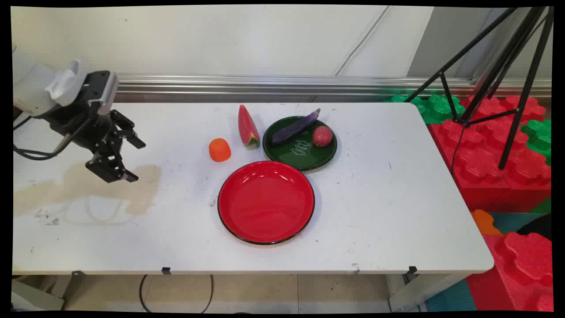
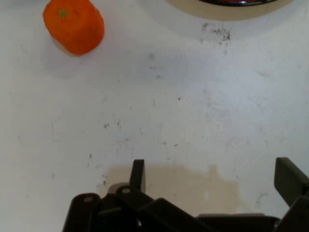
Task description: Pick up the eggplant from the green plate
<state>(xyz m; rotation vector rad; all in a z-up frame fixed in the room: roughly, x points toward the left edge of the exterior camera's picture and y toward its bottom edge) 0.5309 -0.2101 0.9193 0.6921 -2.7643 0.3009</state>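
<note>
- Main view: gripper (image 1: 134, 161) hangs over the left part of the white table (image 1: 397, 198), above its own tan shadow (image 1: 88, 185) on the tabletop, tilted so its fingers point toward the table's middle. The two fingers stand wide apart with nothing between them.
- Main view: nearest thing to the claw is an orange toy fruit (image 1: 219, 149), well to its right and not touching it.
- Main view: just right of the orange fruit leans a watermelon slice (image 1: 248, 126), red with a green rind at its lower end.
- Main view: beside the slice sits a dark green plate (image 1: 304, 159), with a purple eggplant (image 1: 295, 127) lying across its far side and a small reddish round fruit (image 1: 322, 136) on its right part.
- Main view: in front of the green plate, touching or nearly touching its rim, lies a red plate (image 1: 266, 203) with a black edge, holding nothing.
- Main view: right of the table are red and green foam blocks (image 1: 485, 145) and a black tripod (image 1: 499, 75).
- Hand view: gripper (image 2: 215, 176) rises from the bottom edge, one finger (image 2: 137, 175) at left centre and the other at the far right, spread wide, only tabletop between them.
- Hand view: the gripper's shadow lies between the fingers; the orange toy fruit (image 2: 73, 25) sits at the upper left, well apart, and a plate rim (image 2: 231, 4) shows at the top edge.
</note>
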